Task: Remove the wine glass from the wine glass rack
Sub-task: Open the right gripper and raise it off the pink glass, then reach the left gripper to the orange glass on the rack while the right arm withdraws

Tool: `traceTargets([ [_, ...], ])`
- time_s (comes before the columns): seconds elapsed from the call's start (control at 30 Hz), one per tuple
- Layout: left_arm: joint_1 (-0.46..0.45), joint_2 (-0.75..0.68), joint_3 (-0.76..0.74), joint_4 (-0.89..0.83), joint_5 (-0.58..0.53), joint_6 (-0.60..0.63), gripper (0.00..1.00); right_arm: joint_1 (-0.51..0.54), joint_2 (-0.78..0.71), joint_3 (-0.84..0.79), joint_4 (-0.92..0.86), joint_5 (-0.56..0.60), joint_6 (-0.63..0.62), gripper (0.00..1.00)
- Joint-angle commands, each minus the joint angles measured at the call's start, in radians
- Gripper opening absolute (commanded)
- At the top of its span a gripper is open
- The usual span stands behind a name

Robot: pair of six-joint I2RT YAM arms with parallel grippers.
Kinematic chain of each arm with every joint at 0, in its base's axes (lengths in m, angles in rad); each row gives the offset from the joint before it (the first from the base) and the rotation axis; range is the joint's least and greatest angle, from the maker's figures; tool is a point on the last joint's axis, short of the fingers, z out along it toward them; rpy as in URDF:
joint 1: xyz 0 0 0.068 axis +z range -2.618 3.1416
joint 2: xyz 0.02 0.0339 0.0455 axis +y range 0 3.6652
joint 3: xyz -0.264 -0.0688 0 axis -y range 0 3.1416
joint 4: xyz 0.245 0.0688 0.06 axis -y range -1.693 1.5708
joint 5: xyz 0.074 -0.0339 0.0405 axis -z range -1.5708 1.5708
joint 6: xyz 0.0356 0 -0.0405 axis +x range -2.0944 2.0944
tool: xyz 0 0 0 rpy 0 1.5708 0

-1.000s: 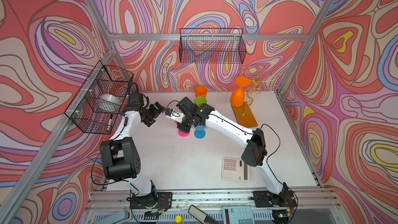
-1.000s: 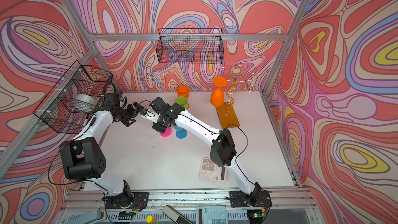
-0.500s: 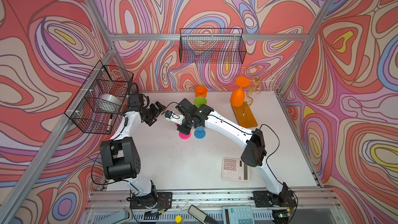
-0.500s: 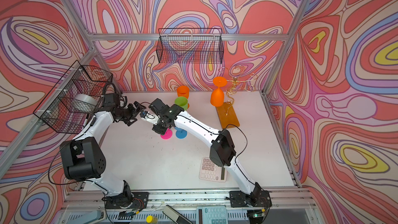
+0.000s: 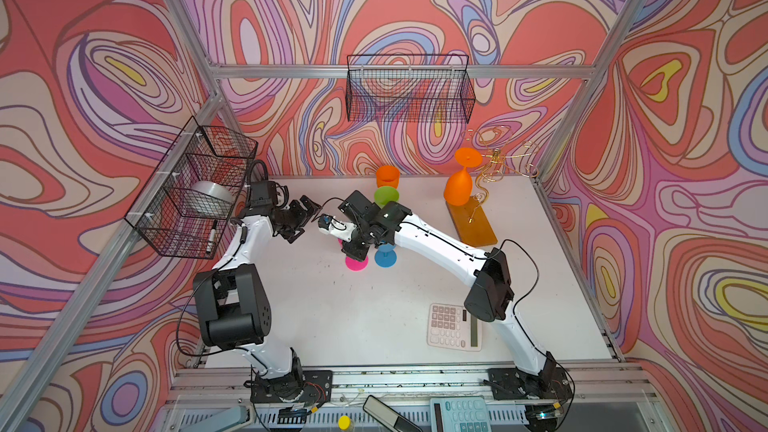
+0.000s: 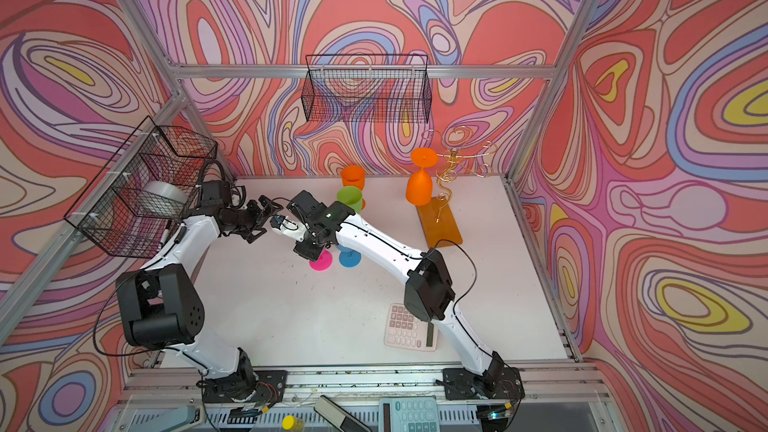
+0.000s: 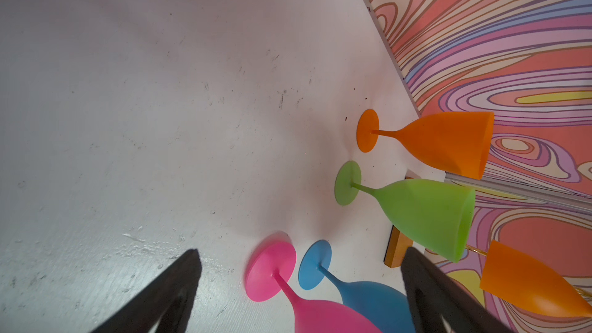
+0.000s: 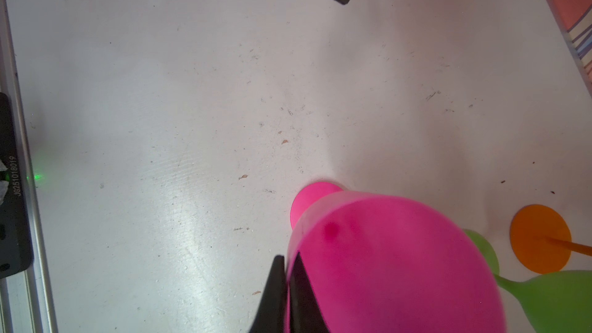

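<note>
Pink wine glass (image 8: 394, 267) off the wine glass rack (image 5: 490, 168), upright beside blue glass (image 5: 385, 257), well left of rack; foot contact with table (image 5: 353, 317) unclear. Right gripper (image 8: 288, 259) pinching its rim wall. Orange wine glass (image 5: 458, 191) hanging inverted on rack. Left gripper (image 5: 306, 222) spread wide, just beside, empty.

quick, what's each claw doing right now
left claw: open, holding nothing
right claw: shut on the rim of the pink translucent plastic wine glass
</note>
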Motion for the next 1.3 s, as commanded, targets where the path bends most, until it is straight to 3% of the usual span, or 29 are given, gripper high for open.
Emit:
traceTargets([
  [0.0, 0.005, -0.032, -0.024, 0.029, 0.013, -0.001, 0.99, 0.005, 0.006, 0.002, 0.013, -0.005, 0.007, 0.09],
  [0.2, 0.007, -0.052, -0.037, 0.049, 0.016, -0.001, 1.0, 0.004, -0.021, 0.005, 0.042, -0.004, 0.005, 0.35],
  [0.43, 0.007, -0.087, -0.054, 0.085, 0.015, 0.008, 1.0, 0.004, -0.1, -0.011, 0.106, 0.022, 0.018, 0.46],
  [0.7, 0.006, -0.138, -0.056, 0.125, 0.018, 0.01, 1.0, 0.004, -0.323, -0.202, 0.341, 0.026, 0.062, 0.66],
  [0.87, 0.004, -0.215, -0.071, 0.168, 0.01, 0.016, 1.0, 0.002, -0.443, -0.302, 0.461, 0.052, 0.107, 0.7],
  [0.93, 0.005, -0.242, -0.075, 0.183, 0.013, 0.011, 1.0, -0.01, -0.479, -0.333, 0.509, 0.118, 0.141, 0.71],
  [1.1, -0.012, -0.312, -0.086, 0.23, 0.036, -0.002, 0.99, -0.142, -0.588, -0.398, 0.594, 0.163, 0.331, 0.7],
  [1.27, -0.087, -0.375, -0.074, 0.247, 0.031, 0.024, 0.98, -0.23, -0.679, -0.428, 0.61, 0.215, 0.462, 0.7],
])
